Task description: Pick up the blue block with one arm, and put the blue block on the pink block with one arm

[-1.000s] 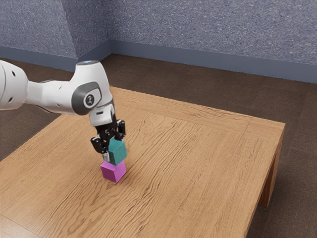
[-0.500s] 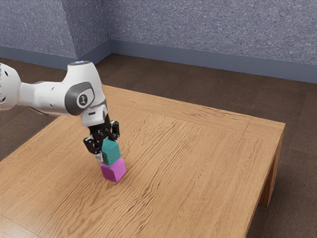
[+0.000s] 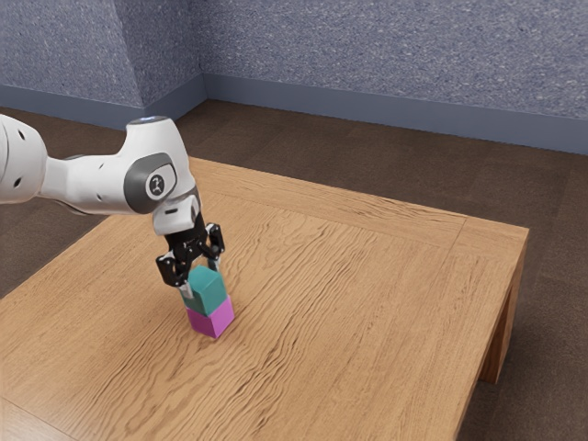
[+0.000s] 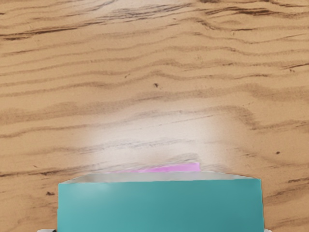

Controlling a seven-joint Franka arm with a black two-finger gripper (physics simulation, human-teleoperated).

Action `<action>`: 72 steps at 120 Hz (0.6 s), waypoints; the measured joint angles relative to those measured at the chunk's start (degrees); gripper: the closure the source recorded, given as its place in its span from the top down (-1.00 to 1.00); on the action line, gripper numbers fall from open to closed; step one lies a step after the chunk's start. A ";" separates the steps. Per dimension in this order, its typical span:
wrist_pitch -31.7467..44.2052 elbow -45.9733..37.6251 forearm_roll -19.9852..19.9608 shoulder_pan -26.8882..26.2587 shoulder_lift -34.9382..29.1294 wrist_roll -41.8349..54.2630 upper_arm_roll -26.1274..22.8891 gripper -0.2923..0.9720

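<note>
Oak-grain table point(image 3: 386, 276): the blue block point(image 3: 204, 289), tilted half a second ago, now sits level and upright on the pink block point(image 3: 211, 320), edges roughly aligned. It is a cube with no long axis. The gripper point(image 3: 193, 265) flanks its top, fingers slightly parted and holding nothing.

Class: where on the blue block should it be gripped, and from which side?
Grip the blue block by two opposite upright faces, coming from above: it sits flat on the pink block, its underside covered, its flat parallel sides exposed.
</note>
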 joint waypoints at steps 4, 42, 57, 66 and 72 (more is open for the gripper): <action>-0.06 0.00 -0.06 0.01 0.00 0.09 0.00 0.29; -8.94 4.14 -0.53 -0.47 -15.21 -0.59 -0.12 0.48; -23.53 20.15 5.39 -1.11 -16.50 -6.61 -0.04 0.51; -30.24 24.77 8.73 -1.62 -16.57 -11.28 -0.06 0.52; -33.53 26.18 9.82 -1.69 -16.50 -14.35 -0.07 0.52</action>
